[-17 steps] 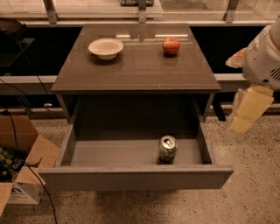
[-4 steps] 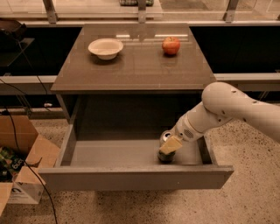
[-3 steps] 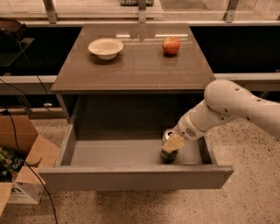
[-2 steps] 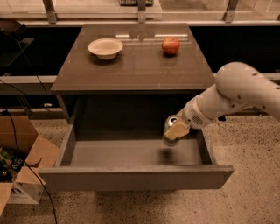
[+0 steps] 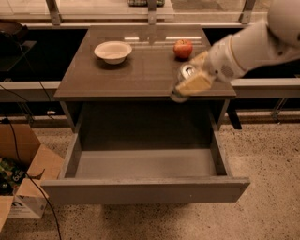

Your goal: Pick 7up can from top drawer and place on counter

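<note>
My gripper (image 5: 190, 79) is shut on the 7up can (image 5: 186, 72). It holds the can tilted above the front right part of the counter (image 5: 136, 70), near its front edge. The can's silvery top shows above the pale fingers (image 5: 194, 84). My white arm reaches in from the upper right. The top drawer (image 5: 145, 164) stands pulled out below, and nothing lies in it.
A white bowl (image 5: 113, 50) sits at the counter's back left. A red apple (image 5: 183, 48) sits at the back right, just behind the can. A pale ledge with metal posts (image 5: 151, 11) runs behind. A cardboard box (image 5: 21, 187) stands on the floor at the left.
The gripper closed on the can inside the drawer and lifted it up and out. It now holds the can over the counter's front right.
</note>
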